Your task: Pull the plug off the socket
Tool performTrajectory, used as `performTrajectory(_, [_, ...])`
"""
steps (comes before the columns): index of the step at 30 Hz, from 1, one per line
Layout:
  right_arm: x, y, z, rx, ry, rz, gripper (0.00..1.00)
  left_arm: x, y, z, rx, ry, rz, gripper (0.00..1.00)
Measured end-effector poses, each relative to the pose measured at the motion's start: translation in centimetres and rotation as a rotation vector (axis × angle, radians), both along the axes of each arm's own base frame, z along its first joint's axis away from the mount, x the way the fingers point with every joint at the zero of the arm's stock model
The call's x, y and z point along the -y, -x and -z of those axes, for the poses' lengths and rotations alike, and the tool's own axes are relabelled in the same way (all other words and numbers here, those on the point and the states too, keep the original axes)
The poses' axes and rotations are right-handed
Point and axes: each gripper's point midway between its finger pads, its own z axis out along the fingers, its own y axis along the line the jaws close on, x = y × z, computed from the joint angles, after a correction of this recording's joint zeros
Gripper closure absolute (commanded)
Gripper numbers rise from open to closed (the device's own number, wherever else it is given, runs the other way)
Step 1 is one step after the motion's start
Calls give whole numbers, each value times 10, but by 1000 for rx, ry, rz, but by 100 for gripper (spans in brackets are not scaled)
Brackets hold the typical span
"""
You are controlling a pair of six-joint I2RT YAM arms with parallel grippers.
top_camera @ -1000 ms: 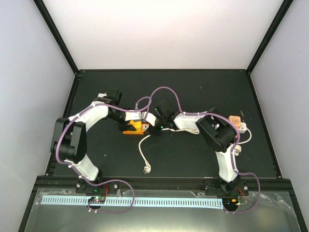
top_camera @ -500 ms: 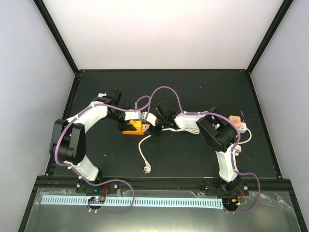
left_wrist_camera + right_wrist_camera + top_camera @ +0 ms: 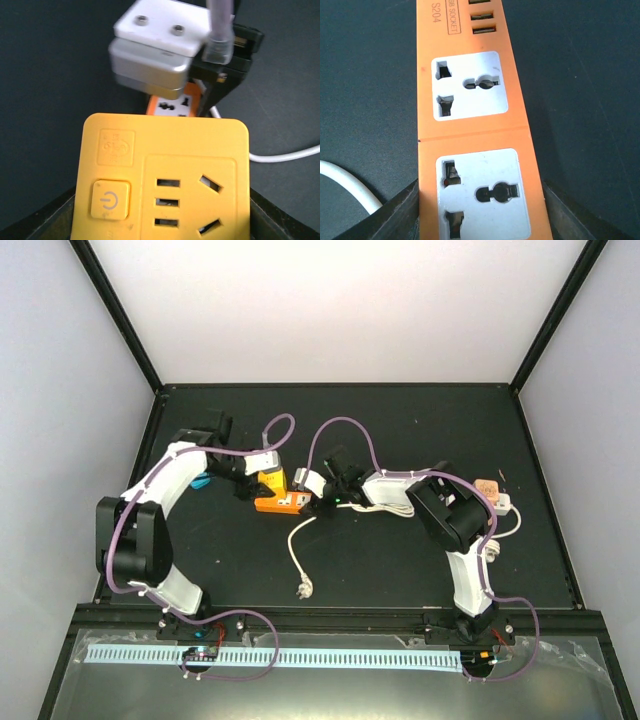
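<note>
The plug is a yellow adapter block [image 3: 268, 481] with a power button and socket holes. My left gripper [image 3: 255, 480] is shut on it and holds it above the left end of the orange socket strip [image 3: 284, 504], apart from it. In the left wrist view the yellow block [image 3: 160, 170] fills the space between my dark fingers [image 3: 55, 222], with the strip's end [image 3: 172, 105] beyond. My right gripper [image 3: 318, 502] is shut on the strip's right end. In the right wrist view the orange strip [image 3: 475, 125] runs between the fingers [image 3: 400, 215], its sockets empty.
A white cable [image 3: 293, 545] ends in a loose plug [image 3: 302, 589] near the front. A white strip with a pink item [image 3: 489, 490] lies at the right. A small blue object [image 3: 200, 481] sits by the left arm. The white cable also shows in the right wrist view [image 3: 345, 185].
My left gripper has moved up with the yellow adapter, which has come away from the orange strip. The right gripper has kept hold of the strip in place.
</note>
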Motion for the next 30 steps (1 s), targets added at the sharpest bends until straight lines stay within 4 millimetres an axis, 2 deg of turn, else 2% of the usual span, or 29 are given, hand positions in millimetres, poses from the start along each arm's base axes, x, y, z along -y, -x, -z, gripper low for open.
performTrajectory(4, [0, 0, -1, -4, -2, 5, 34, -15, -18, -18, 38, 6, -54, 69])
performTrajectory(9, [-4, -5, -7, -13, -13, 25, 23, -31, -46, -47, 83, 28, -148, 66])
performTrajectory(12, [-8, -10, -14, -6, -29, 33, 15, -34, -67, -58, 74, 47, -205, 66])
performTrajectory(15, [-10, -12, -18, -8, -37, 43, 11, -33, -83, -52, 8, 71, -265, 64])
performTrajectory(20, [-10, -13, -18, -13, -36, 53, 8, -30, -103, -26, -163, 115, -380, 62])
performTrajectory(23, [-10, -13, -19, -17, -38, 58, 8, -33, -120, -17, -242, 144, -460, 61])
performTrajectory(26, [-10, -13, -20, -22, -39, 64, 7, -42, -145, -15, -280, 181, -542, 60])
performTrajectory(30, [-8, -14, -21, -22, -40, 69, 7, -69, -179, -14, -299, 235, -666, 60])
